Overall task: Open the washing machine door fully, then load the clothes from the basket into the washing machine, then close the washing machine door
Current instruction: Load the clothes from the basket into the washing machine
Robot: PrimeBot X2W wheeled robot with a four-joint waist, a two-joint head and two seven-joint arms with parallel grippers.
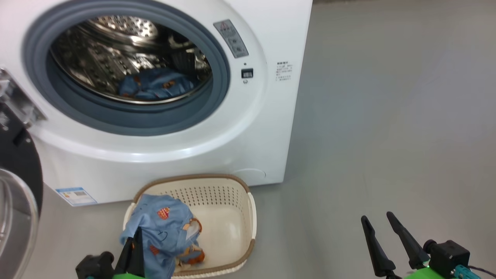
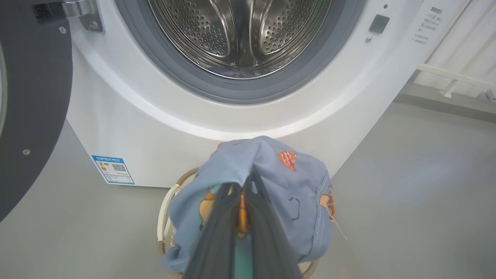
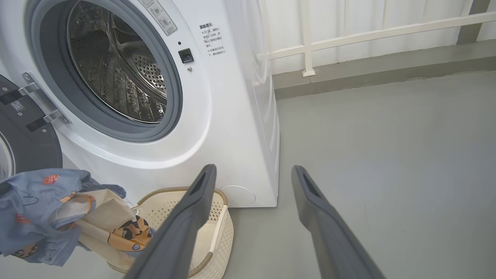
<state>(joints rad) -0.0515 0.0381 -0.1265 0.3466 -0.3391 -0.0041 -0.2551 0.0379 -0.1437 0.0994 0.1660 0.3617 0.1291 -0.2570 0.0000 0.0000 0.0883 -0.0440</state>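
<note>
The white washing machine (image 1: 217, 128) stands with its door (image 1: 19, 162) swung open to the left, black rim and glass bowl showing. A light blue garment (image 1: 155, 86) lies at the bottom of the steel drum. On the floor in front sits the cream basket (image 1: 217, 193). My left gripper (image 1: 136, 234) is shut on more of the clothes (image 1: 164, 226), a blue printed bundle raised over the basket's left side. In the left wrist view the clothes (image 2: 279, 178) drape over my left gripper (image 2: 250, 174), below the drum opening. My right gripper (image 1: 381, 219) hangs open to the right, above bare floor.
A blue label sticker (image 1: 75, 195) marks the washer's lower front. In the right wrist view my right gripper (image 3: 254, 170) stands beside the basket (image 3: 221, 232), with open grey floor (image 3: 387, 155) to its right. A white railing (image 3: 348, 38) runs along the wall behind.
</note>
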